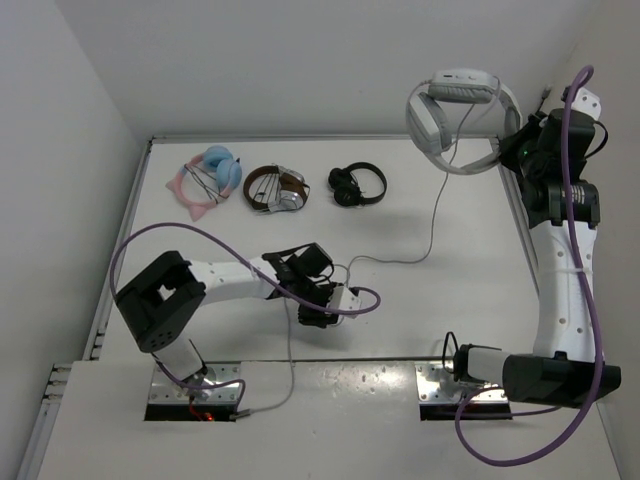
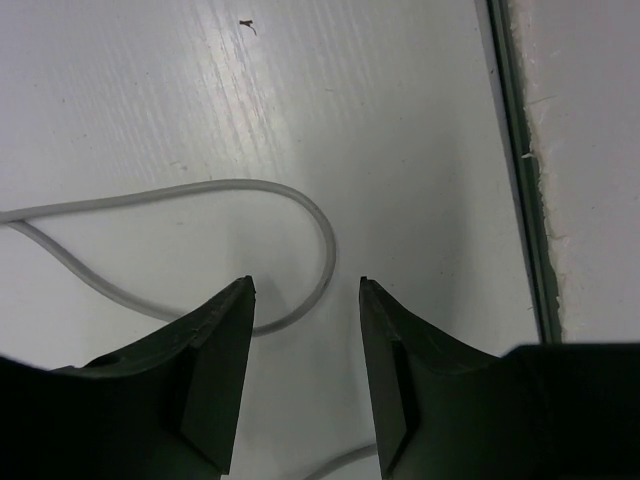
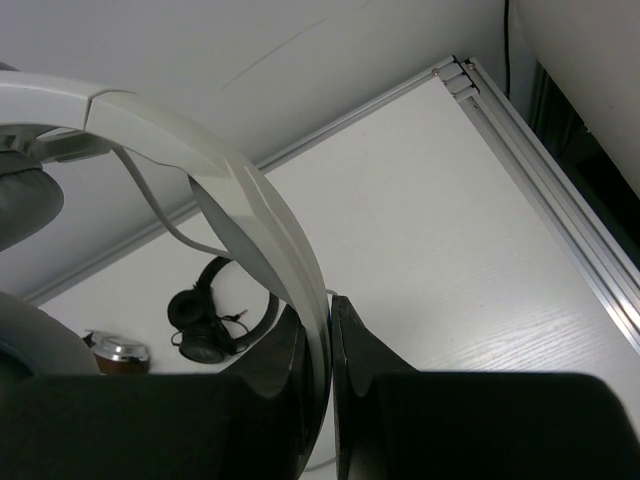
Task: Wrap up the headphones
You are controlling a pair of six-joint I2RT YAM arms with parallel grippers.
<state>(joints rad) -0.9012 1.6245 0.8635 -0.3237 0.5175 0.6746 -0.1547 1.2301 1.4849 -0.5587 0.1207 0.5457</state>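
The white headphones hang in the air at the back right, above the table's far corner. My right gripper is shut on their wide headband, which runs down between the two black fingers. A grey ear pad shows at the left of the right wrist view. The thin grey cable drops from the headphones to the table and trails left toward my left gripper. That gripper is open just above the table and holds nothing. A loop of the cable lies in front of its tips.
Three other pairs lie along the back of the table: a pink-and-blue pair, a brown-and-silver pair and a small black pair. A dark strip marking the table's edge runs close on the near side of my left gripper.
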